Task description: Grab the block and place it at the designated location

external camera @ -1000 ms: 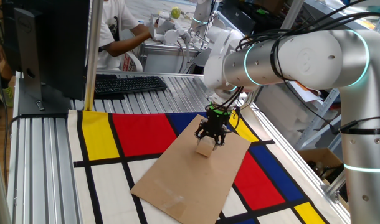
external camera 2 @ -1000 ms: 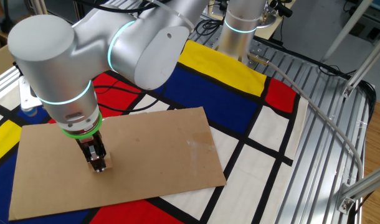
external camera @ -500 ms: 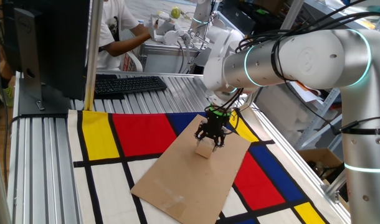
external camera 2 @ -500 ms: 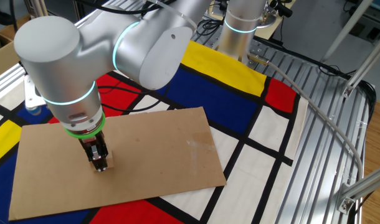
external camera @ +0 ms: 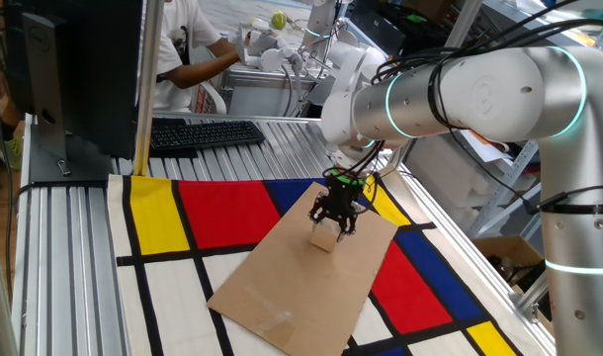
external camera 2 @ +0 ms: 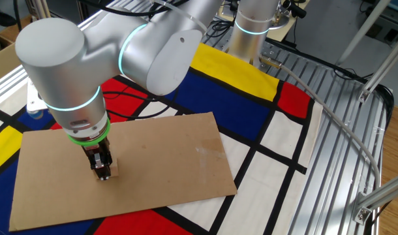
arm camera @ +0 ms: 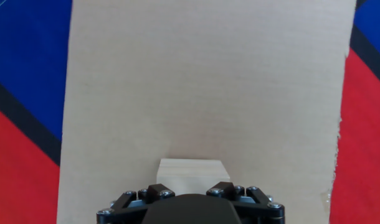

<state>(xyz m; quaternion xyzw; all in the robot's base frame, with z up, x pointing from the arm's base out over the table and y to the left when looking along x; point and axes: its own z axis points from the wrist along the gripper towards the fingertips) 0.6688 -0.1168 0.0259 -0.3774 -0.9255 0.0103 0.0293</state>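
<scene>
The block [external camera: 324,240] is a small pale wooden cube that rests on the designated location [external camera: 282,287], a flat brown cardboard rectangle, towards its far end. My gripper [external camera: 336,226] points straight down over the cube, and its dark fingers stand against the cube's upper sides, shut on it. From the other side the gripper [external camera 2: 103,172] hides most of the block [external camera 2: 113,167], with the cardboard [external camera 2: 160,150] spreading away to the right. In the hand view the block [arm camera: 191,169] shows just beyond the black knuckles, and the cardboard [arm camera: 209,81] fills the middle of the picture.
A red, yellow, blue and white mat [external camera: 222,213] lies under the cardboard on the ribbed metal table. A keyboard [external camera: 203,133] and a monitor [external camera: 74,69] stand at the back left, where a person [external camera: 188,49] sits. Cables and metal rails [external camera 2: 336,124] run along the table's side.
The arm's upper body has shifted slightly in the other fixed view. The gripper and the block have stayed almost where they were on the cardboard.
</scene>
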